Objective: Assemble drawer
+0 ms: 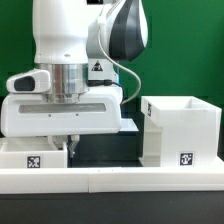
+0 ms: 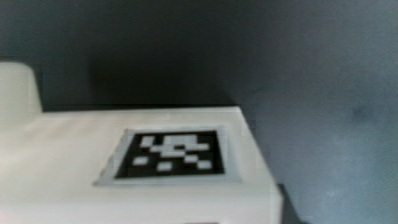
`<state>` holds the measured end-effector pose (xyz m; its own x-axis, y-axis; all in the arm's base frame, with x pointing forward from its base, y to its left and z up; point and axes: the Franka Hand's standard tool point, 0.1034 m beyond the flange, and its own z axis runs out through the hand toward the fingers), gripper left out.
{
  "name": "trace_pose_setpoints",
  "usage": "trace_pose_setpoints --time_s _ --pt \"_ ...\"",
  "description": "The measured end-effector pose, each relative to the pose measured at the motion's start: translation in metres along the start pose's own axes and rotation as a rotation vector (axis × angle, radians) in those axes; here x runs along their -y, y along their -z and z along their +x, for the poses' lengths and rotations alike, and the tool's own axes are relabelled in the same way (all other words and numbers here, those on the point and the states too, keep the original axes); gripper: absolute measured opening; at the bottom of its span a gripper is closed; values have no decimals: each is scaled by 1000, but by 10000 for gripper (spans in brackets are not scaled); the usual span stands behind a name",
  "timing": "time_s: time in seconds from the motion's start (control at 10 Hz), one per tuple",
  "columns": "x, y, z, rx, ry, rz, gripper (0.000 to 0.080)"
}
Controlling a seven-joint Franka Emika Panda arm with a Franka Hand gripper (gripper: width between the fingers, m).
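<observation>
The large white open casing [image 1: 182, 128] stands at the exterior view's right, with a tag low on its front. A shallow white tray [image 1: 30, 150] with a tag lies at the exterior view's left. My gripper [image 1: 70, 141] is lowered at that tray's inner end, its fingers down at the tray's edge. In the wrist view the tray [image 2: 63, 160] fills the lower part very close, its tag [image 2: 173, 152] blurred. The fingers are hidden there, so the grip does not show. A second tray is not clearly in view.
The long low white border wall [image 1: 110, 182] runs along the front. The dark table top [image 2: 302, 90] lies beside the tray. A small white part [image 1: 131, 125] shows between my hand and the casing. A green backdrop stands behind.
</observation>
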<state>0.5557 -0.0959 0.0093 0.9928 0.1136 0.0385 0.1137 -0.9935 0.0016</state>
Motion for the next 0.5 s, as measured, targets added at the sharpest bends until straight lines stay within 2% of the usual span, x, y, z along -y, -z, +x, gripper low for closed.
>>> trace_pose_setpoints --time_s 0.2,0.5 --pt "10 9 -2 -2 86 4 41" --pt "15 18 -7 37 242 39 41"
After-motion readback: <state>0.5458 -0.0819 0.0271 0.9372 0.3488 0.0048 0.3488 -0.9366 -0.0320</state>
